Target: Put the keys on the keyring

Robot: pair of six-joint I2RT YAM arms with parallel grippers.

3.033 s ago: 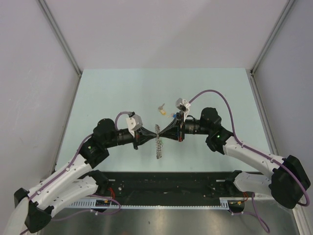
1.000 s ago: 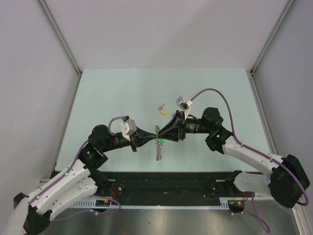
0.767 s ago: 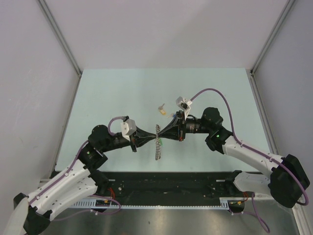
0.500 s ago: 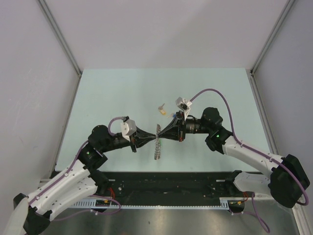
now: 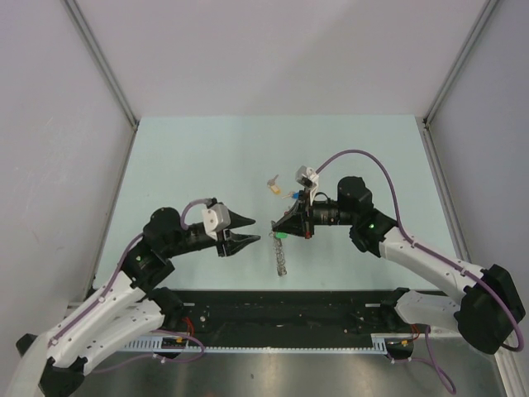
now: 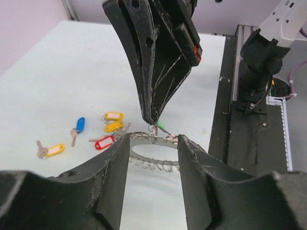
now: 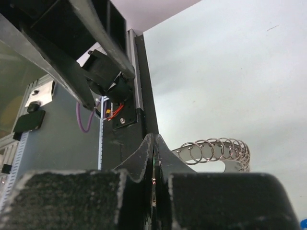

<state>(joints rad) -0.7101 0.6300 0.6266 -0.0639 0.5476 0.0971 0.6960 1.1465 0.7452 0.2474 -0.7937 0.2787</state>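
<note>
My right gripper is shut on a top loop of the keyring, a floppy silver ring of small loops that hangs below its tip. A green-tagged key sits at the pinch. The left gripper stands open just left of it, touching nothing. In the left wrist view the keyring shows between the left gripper's spread fingers, under the right gripper and the green tag. Loose keys lie beyond: blue, red, yellow. The right wrist view shows the keyring beside the closed right gripper.
Several loose keys lie on the pale green table behind the grippers. A black rail runs along the near edge, also the black rail in the left wrist view. Grey walls close both sides.
The left gripper has opened, let go of the keyring and drawn back left. The right gripper has shut on the ring, which now hangs from it, shifted slightly right.
</note>
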